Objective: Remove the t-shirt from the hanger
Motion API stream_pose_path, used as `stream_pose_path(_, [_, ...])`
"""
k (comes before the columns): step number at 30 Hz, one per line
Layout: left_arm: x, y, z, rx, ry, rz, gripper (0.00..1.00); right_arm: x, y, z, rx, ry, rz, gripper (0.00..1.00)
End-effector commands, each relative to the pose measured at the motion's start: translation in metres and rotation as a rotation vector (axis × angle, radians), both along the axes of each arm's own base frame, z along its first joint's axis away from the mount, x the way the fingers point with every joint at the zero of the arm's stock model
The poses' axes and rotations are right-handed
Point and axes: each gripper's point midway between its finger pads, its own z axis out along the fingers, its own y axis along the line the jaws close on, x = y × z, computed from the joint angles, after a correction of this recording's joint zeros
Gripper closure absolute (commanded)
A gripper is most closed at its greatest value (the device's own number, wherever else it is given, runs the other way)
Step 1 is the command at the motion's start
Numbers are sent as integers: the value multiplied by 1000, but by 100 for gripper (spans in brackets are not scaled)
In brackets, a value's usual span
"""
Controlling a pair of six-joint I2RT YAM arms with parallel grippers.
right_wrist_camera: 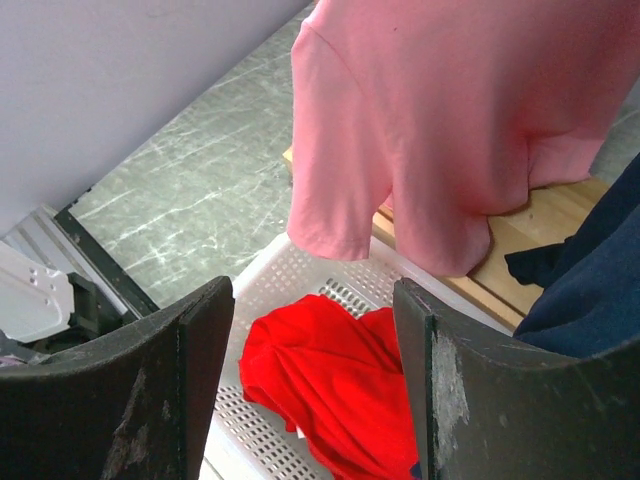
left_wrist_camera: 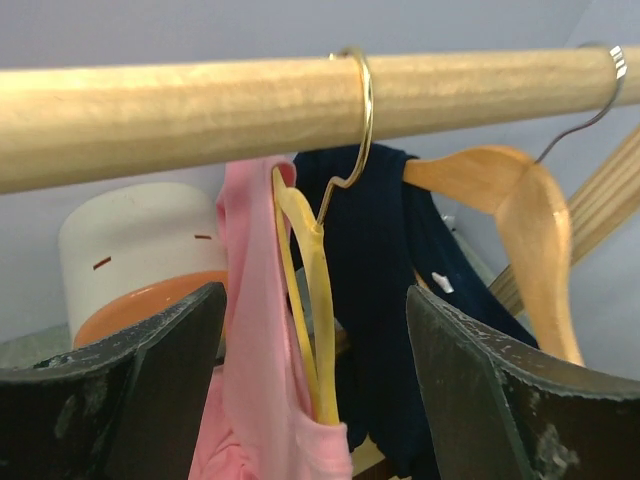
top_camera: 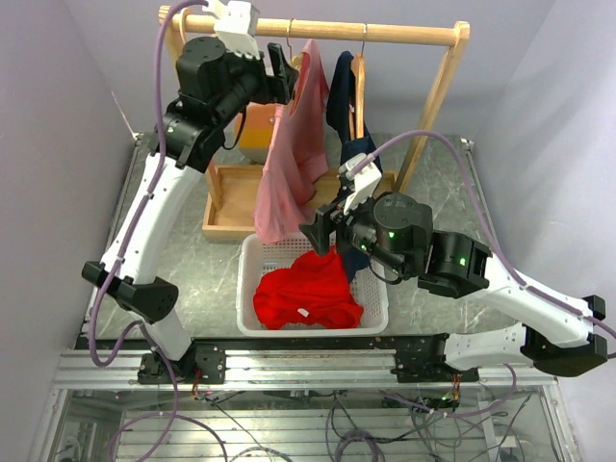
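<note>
A pink t-shirt (top_camera: 294,159) hangs from a yellow hanger (left_wrist_camera: 318,270), whose wire hook sits over the wooden rail (left_wrist_camera: 180,115). My left gripper (left_wrist_camera: 315,320) is up at the rail (top_camera: 404,35). It is open, with one finger on each side of the hanger's neck and the shirt's collar (left_wrist_camera: 250,370), touching neither. My right gripper (right_wrist_camera: 315,300) is open and empty. It hovers low, just in front of the pink t-shirt's hem and sleeve (right_wrist_camera: 440,140), over the basket. In the top view it is at the shirt's lower edge (top_camera: 320,228).
A navy garment (left_wrist_camera: 385,290) hangs on a wooden hanger (left_wrist_camera: 530,230) just right of the pink shirt. A white basket (top_camera: 248,269) holding a red shirt (top_camera: 308,289) stands below. The rack's wooden base tray (top_camera: 223,197) and an orange-and-white container (left_wrist_camera: 140,255) lie behind.
</note>
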Motion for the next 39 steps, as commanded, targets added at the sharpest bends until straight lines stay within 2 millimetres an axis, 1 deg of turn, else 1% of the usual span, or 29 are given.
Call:
stream_pose_path(1, [2,1,5,42,-39,50,18,-3,-4,10,64,8,-11,36])
stream_pose_path(5, [12,-4,-4,52,-36,59,19,-3,-4,10,67,11,-14,36])
stream_pose_path(10, [21,-8,-13,65,-27,67,28,-2,-3,8,63,15,-16,36])
stream_pose_path(20, [34,-18,-33,83,4,53,29,0,-6,9,55,5,-32,36])
stream_pose_path(23, [38,-20,-39,85,13,56,32,1,-6,8,43,2,-36,36])
stream_pose_path(25, [41,-21,-42,85,16,59,38,1,-6,7,38,1,-37,36])
stream_pose_path(27, [44,-22,-45,85,20,62,47,2,-7,7,38,-2,-39,36])
stream_pose_path(29, [46,-23,-47,82,21,64,64,1,-8,7,37,-3,-40,36])
stream_pose_path(31, [47,-24,-48,74,18,62,84,2,-9,7,36,-3,-43,36])
stream_pose_path(32, [48,-24,-47,71,14,63,90,2,-9,7,38,-3,-44,36])
stream_pose_path(33, [48,-25,-48,71,14,60,93,2,-10,7,39,-3,-46,36])
stream_pose_path(36, [50,-26,-48,74,8,63,93,1,-12,7,44,-2,-49,36])
stream_pose_path(39, [49,-25,-40,62,-24,64,93,0,-13,6,49,1,-50,36])
